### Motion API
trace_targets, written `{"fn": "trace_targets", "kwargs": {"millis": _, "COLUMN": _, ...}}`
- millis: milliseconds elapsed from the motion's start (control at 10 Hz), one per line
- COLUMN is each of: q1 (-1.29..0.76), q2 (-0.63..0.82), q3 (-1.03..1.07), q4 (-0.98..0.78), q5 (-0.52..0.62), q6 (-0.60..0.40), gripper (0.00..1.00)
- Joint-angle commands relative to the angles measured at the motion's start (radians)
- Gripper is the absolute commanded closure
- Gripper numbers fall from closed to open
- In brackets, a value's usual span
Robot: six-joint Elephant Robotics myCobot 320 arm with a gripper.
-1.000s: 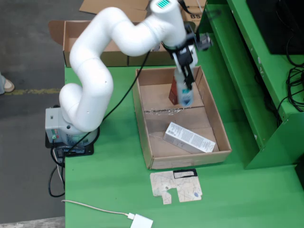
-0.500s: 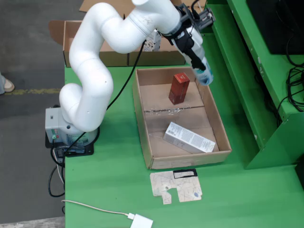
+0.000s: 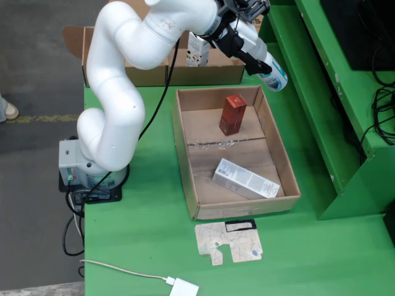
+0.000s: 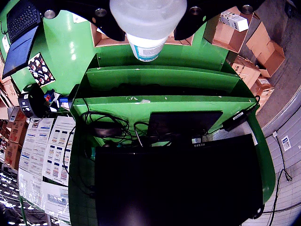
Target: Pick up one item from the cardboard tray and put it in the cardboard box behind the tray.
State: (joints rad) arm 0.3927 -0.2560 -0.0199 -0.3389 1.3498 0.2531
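While beside tray (image 3: 197, 206): red carton (image 3: 232, 114)

the worktop (image 3: 142, 246) is bright green, the arm (image 3: 117, 92) glossy white, and the hand (image 3: 247, 46) black around a white bottle (image 3: 271, 71) with a teal-blue band. the tray (image 3: 191, 179) and the box (image 3: 142, 74) are plain brown cardboard; in the tray a dark red carton (image 3: 232, 114) stands beyond a white-and-grey carton (image 3: 245, 179). a white-and-black carton (image 3: 197, 49) shows in the box.
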Motion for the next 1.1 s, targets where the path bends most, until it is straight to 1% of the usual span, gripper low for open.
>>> {"fn": "trace_targets", "kwargs": {"millis": 0, "q1": -0.009, "q2": 0.016, "q3": 0.02, "q4": 0.014, "q5": -0.006, "q6": -0.009, "gripper": 1.0}}
{"fn": "trace_targets", "kwargs": {"millis": 300, "q1": -0.02, "q2": 0.01, "q3": 0.02, "q4": 0.017, "q5": 0.005, "q6": -0.014, "gripper": 1.0}}
{"fn": "trace_targets", "kwargs": {"millis": 400, "q1": -0.032, "q2": -0.014, "q3": 0.02, "q4": 0.054, "q5": 0.01, "q6": -0.027, "gripper": 1.0}}
{"fn": "trace_targets", "kwargs": {"millis": 500, "q1": -0.032, "q2": -0.014, "q3": 0.02, "q4": 0.054, "q5": 0.01, "q6": -0.027, "gripper": 1.0}}
{"fn": "trace_targets", "kwargs": {"millis": 600, "q1": -0.016, "q2": -0.022, "q3": 0.02, "q4": 0.075, "q5": 0.008, "q6": -0.051, "gripper": 1.0}}
{"fn": "trace_targets", "kwargs": {"millis": 800, "q1": -0.016, "q2": -0.022, "q3": 0.02, "q4": 0.075, "q5": 0.008, "q6": -0.051, "gripper": 1.0}}
{"fn": "trace_targets", "kwargs": {"millis": 900, "q1": 0.014, "q2": -0.011, "q3": 0.02, "q4": 0.052, "q5": 0.015, "q6": -0.081, "gripper": 1.0}}
{"fn": "trace_targets", "kwargs": {"millis": 1000, "q1": 0.014, "q2": -0.011, "q3": 0.02, "q4": 0.052, "q5": 0.015, "q6": -0.081, "gripper": 1.0}}
